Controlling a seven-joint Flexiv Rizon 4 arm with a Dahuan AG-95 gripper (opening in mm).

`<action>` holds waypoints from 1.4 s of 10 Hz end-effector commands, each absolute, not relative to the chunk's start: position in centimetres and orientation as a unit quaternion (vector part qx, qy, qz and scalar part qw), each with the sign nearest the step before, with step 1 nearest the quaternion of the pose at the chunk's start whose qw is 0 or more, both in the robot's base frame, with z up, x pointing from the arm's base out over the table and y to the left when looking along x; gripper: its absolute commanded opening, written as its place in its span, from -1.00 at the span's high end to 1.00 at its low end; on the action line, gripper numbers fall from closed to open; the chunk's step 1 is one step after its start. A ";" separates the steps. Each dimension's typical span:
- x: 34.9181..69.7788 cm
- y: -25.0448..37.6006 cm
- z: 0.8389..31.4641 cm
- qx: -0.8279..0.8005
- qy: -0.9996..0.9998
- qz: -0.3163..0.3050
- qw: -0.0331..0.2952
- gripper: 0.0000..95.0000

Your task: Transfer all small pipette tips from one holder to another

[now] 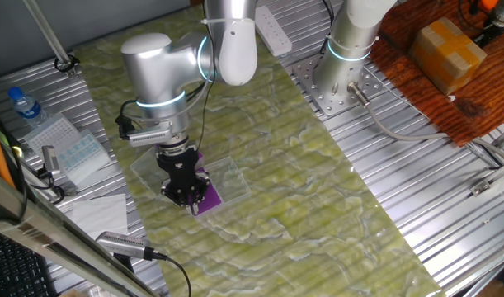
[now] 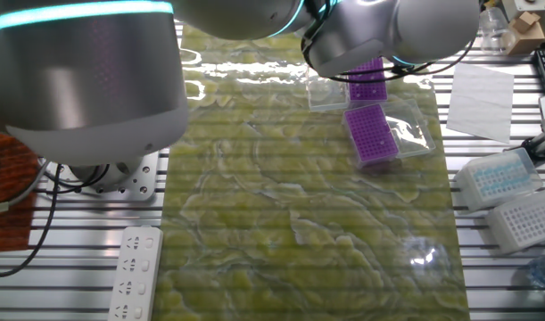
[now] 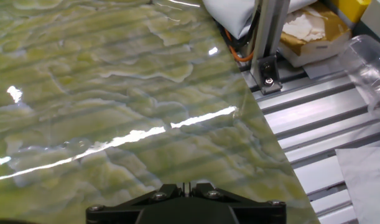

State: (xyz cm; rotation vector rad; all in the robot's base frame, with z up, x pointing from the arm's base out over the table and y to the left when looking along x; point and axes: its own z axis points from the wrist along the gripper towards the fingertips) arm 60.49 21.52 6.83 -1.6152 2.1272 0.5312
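My gripper [image 1: 188, 201] points down over a purple holder plate [image 1: 210, 196] that lies in a clear plastic tray [image 1: 228, 173] on the green mat. In the other fixed view this plate [image 2: 368, 82], which the arm partly hides, lies behind a second purple plate. The small pipette tips are too small to make out in any view. In the hand view the gripper [image 3: 186, 184] shows only at the bottom edge. Its jaws stand close together with nothing visible between them. That view shows mat and table, no plate.
A water bottle [image 1: 25, 106] and tip boxes [image 1: 70, 153] stand left of the mat; the boxes also show in the other fixed view [image 2: 502, 175]. A power strip [image 1: 272, 31], a second arm's base [image 1: 342, 74] and a cardboard box [image 1: 445, 49] are at the back. White paper [image 2: 482, 89] lies nearby.
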 end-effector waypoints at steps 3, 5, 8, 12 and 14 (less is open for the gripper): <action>60.4 21.5 6.8 -0.585 0.760 0.192 0.208 1.00; 60.4 21.5 6.8 -0.589 0.756 0.195 0.208 1.00; 60.4 21.5 6.8 -0.599 0.747 0.202 0.206 1.00; 60.4 21.5 6.8 -0.605 0.741 0.207 0.207 1.00; 60.4 21.5 6.8 -0.607 0.736 0.214 0.210 1.00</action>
